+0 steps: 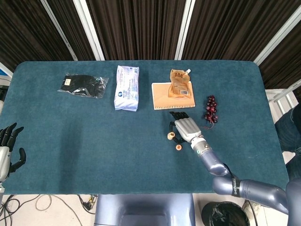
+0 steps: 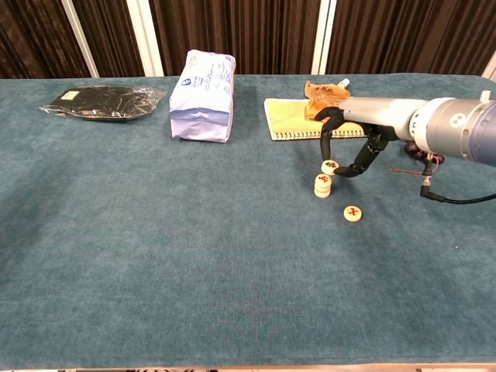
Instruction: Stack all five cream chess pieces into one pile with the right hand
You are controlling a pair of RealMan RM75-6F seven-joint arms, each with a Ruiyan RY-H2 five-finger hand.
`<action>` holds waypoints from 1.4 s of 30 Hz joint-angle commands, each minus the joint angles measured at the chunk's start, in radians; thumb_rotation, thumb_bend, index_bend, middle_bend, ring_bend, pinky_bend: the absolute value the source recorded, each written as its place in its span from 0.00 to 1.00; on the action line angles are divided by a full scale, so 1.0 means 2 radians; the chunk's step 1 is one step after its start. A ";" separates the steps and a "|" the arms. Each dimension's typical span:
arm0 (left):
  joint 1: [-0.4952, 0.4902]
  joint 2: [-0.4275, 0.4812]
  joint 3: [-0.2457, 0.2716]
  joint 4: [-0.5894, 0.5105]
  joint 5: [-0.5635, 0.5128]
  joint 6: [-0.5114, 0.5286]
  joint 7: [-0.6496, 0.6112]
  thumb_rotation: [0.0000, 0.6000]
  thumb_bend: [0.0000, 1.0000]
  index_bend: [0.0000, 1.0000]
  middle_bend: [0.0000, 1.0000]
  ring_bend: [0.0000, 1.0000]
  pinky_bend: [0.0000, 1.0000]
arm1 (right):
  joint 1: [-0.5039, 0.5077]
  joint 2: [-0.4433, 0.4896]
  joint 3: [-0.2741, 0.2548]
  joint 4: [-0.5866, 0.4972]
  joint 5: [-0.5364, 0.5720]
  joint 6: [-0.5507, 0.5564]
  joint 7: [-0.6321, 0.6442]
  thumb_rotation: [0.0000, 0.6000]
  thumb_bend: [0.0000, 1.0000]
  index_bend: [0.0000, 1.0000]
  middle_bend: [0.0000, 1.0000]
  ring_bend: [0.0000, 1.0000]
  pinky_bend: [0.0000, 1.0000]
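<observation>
Chest view shows the right hand [image 2: 364, 139] raised above the table [image 2: 155, 256], pinching a cream chess piece [image 2: 330, 167] between thumb and finger, just above and beside a short pile of cream pieces [image 2: 322, 186]. One more cream piece [image 2: 353, 212] lies flat alone nearby, toward the near edge. Head view shows the left hand [image 1: 8, 147] at the table's left edge, fingers spread and holding nothing.

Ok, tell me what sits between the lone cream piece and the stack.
Only bare teal cloth separates the lone cream piece from the stack, per the chest view.
</observation>
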 commanded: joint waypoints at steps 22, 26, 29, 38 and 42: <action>0.000 0.000 -0.001 0.000 0.000 0.000 -0.001 1.00 0.62 0.14 0.00 0.00 0.00 | 0.027 -0.030 -0.015 0.040 0.037 0.006 -0.008 1.00 0.41 0.55 0.00 0.00 0.00; 0.000 0.000 -0.001 0.000 0.000 0.000 -0.002 1.00 0.62 0.14 0.00 0.00 0.00 | 0.029 -0.032 -0.018 0.039 0.039 0.006 -0.008 1.00 0.41 0.55 0.00 0.00 0.00; 0.000 0.000 -0.001 0.000 0.000 0.000 -0.002 1.00 0.62 0.14 0.00 0.00 0.00 | 0.029 -0.033 -0.019 0.040 0.040 0.007 -0.007 1.00 0.41 0.55 0.00 0.00 0.00; -0.001 0.001 0.000 -0.001 -0.001 -0.002 0.000 1.00 0.62 0.14 0.00 0.00 0.00 | 0.027 -0.032 -0.024 0.039 0.033 0.008 0.002 1.00 0.41 0.55 0.00 0.00 0.00; 0.000 0.001 0.000 -0.001 -0.001 -0.001 0.001 1.00 0.62 0.14 0.00 0.00 0.00 | 0.027 -0.031 -0.024 0.039 0.032 0.009 0.004 1.00 0.41 0.55 0.00 0.00 0.00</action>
